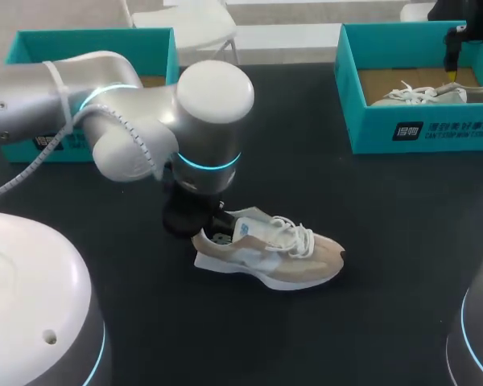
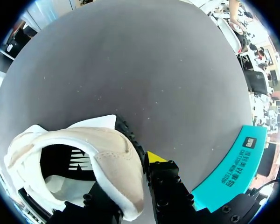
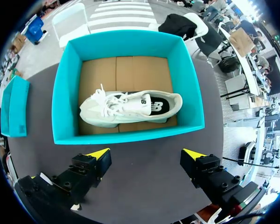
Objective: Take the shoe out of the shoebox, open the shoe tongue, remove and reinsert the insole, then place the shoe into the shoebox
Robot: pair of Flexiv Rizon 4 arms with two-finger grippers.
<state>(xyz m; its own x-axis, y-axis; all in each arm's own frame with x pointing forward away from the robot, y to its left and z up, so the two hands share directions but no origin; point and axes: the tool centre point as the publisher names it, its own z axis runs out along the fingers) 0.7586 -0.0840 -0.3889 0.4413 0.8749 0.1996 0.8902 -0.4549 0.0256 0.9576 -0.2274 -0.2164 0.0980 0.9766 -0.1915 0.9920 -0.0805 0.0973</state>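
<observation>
Letting go of the beige sneaker's heel is the work in hand. It stands upright on its sole near the middle of the tabletop, heel toward the left edge and toe toward the right edge, so we judge the take-out step done and the tongue-opening step just beginning.

Our left gripper comes down over the heel. In the left wrist view one finger sits inside the collar and the yellow-tipped one lies against the outside, so the left gripper appears to be just opening at the heel wall of the beige sneaker. The dark insole shows inside, apparently seated.

Our right gripper hangs with its fingers spread wide and nothing between them, above the far-right shoebox, which sits at the tabletop's far right corner and holds a white sneaker. A far-left shoebox stands at the far left corner; we cannot see its contents.

Next, we judge, the left gripper must let go of the heel and lift away, while the right gripper stays above its shoebox. The tongue can then be pulled up and toward the toe. The laces look snug, so the tongue may resist.
</observation>
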